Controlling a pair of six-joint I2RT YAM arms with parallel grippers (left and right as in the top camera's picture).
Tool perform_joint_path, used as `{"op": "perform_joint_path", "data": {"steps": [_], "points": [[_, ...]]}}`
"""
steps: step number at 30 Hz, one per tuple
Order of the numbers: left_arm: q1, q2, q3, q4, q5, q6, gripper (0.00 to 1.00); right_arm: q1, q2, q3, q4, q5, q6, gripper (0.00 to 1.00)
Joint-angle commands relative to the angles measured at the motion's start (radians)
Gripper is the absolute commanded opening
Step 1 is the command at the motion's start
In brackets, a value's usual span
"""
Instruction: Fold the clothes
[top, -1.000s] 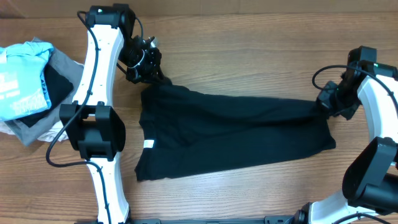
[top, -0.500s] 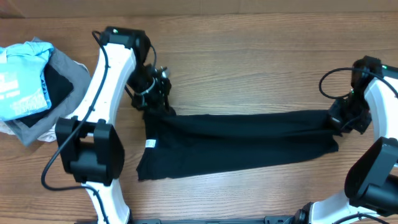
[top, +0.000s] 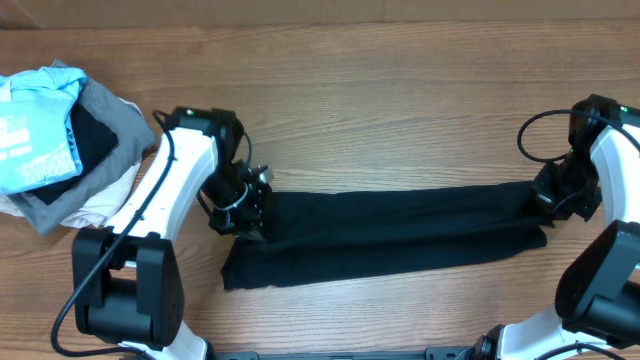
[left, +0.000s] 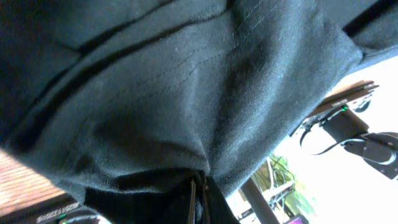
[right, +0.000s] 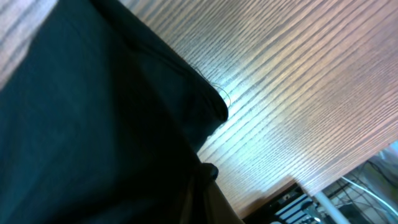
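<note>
The clothes (top: 400, 230), a black T-shirt, lie as a long narrow doubled band across the table. My left gripper (top: 247, 215) is shut on the band's left end, low over the fabric. At the right end, my right gripper (top: 545, 200) is shut on the cloth too. In the left wrist view black fabric (left: 155, 93) fills nearly the whole frame, and the left gripper (left: 200, 202) pinches a fold at the bottom. The right wrist view shows the shirt's edge (right: 81, 124) lying on wood, the right gripper (right: 202, 193) closed on it. The neck label is hidden.
A pile of other garments sits at the far left: a light blue printed shirt (top: 30, 130) on top of grey cloth (top: 110, 120) and white cloth (top: 95, 205). Bare wooden table (top: 400, 110) lies behind the band, and more of it (top: 400, 310) in front.
Both grippers have carried the shirt's far edge toward the table's front, folding it over the near half. The spread shirt is now a narrow band, and the white label is covered.
</note>
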Motion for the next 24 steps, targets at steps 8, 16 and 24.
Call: {"op": "perform_joint_path", "data": {"steps": [8, 16, 24], "points": [[-0.024, -0.026, -0.100, 0.060, -0.055, -0.031, 0.31, -0.006, -0.014, 0.005, -0.026, 0.021, -0.002, 0.34], [-0.022, -0.026, -0.095, 0.084, -0.092, -0.074, 0.36, -0.006, -0.014, 0.005, -0.037, 0.021, -0.002, 0.49], [-0.024, -0.026, -0.099, 0.245, -0.135, -0.160, 0.43, -0.006, -0.014, 0.004, -0.005, -0.039, -0.147, 0.54]]}}
